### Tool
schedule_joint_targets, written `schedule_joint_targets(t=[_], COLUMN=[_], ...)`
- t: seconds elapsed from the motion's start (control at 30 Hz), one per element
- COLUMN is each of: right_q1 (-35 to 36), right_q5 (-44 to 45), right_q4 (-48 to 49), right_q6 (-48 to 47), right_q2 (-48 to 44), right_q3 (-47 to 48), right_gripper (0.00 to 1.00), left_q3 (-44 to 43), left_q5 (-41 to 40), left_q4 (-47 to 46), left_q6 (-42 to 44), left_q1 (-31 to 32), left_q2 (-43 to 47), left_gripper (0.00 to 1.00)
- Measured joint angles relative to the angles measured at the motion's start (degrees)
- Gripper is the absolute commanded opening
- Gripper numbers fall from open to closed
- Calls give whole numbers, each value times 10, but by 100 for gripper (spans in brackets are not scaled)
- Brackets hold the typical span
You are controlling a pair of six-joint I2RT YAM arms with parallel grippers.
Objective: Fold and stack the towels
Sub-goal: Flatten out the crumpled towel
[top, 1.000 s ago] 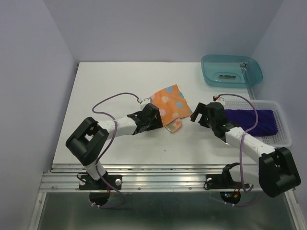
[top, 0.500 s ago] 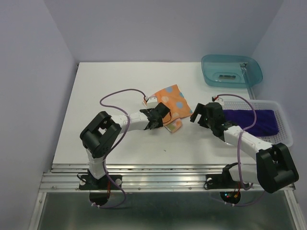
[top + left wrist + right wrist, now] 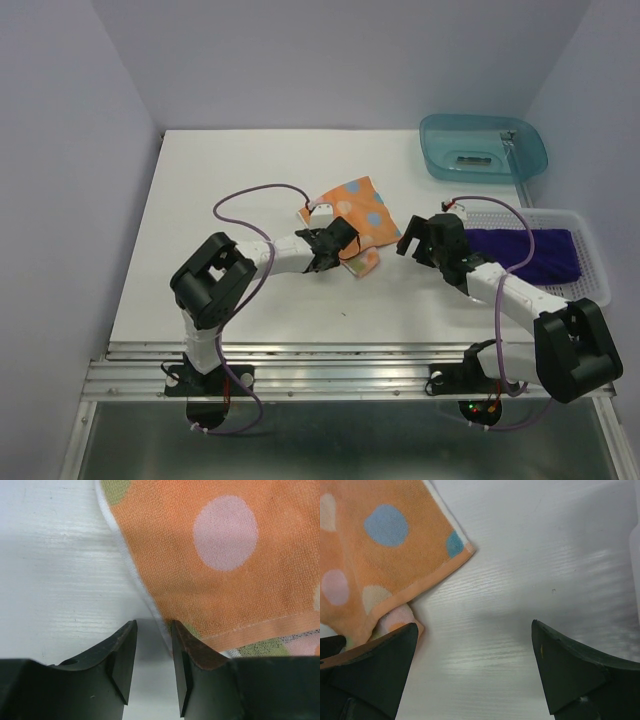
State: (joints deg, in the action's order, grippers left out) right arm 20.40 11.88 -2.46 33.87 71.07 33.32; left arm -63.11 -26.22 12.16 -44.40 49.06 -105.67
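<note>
The orange towel with pale blue and white dots point(image 3: 358, 215) lies partly folded near the middle of the white table. My left gripper point(image 3: 340, 247) is low at its near-left edge. In the left wrist view the towel point(image 3: 225, 570) fills the upper right, and the gripper point(image 3: 154, 630) has a narrow gap with the towel's edge and some table between the fingers; the right finger point(image 3: 192, 650) touches the towel's white hem. My right gripper point(image 3: 408, 238) is wide open over bare table point(image 3: 474, 627), just right of the towel's corner point(image 3: 385, 555). The dark purple towel point(image 3: 525, 250) lies in a basket. The pink-red towel is out of view.
A white mesh basket point(image 3: 598, 272) stands at the table's right edge. A teal plastic tub point(image 3: 483, 147) sits at the back right. The white table point(image 3: 230, 180) stretches left of the towel. A purple cable point(image 3: 250, 200) loops above the left arm.
My left arm has reached further right, bringing its gripper along the towel's near-left edge. The right arm has barely moved.
</note>
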Motion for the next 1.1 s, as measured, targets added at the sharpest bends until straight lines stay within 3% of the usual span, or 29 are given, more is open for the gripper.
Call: schedule_joint_targets(t=[0.03, 0.13, 0.17, 0.23, 0.3, 0.67, 1.1], right_q1=[0, 0, 0, 0, 0, 0, 22], right_q5=[0, 0, 1, 2, 4, -2, -35], right_q4=[0, 1, 2, 3, 3, 14, 29], right_q6=[0, 0, 0, -2, -4, -17, -46], right_q2=[0, 0, 0, 1, 2, 8, 19], right_q3=[0, 0, 0, 0, 0, 0, 2], right_gripper=[100, 100, 100, 100, 100, 100, 100], left_q3=[0, 0, 0, -2, -8, 22, 143], left_q5=[0, 2, 3, 10, 16, 7, -6], left_q4=[-1, -5, -6, -10, -10, -28, 57], left_q6=[9, 37, 43, 61, 79, 64, -7], left_q1=[1, 1, 1, 1, 4, 6, -4], left_q2=[-1, -2, -3, -4, -9, 9, 152], left_gripper=[37, 34, 26, 21, 0, 0, 0])
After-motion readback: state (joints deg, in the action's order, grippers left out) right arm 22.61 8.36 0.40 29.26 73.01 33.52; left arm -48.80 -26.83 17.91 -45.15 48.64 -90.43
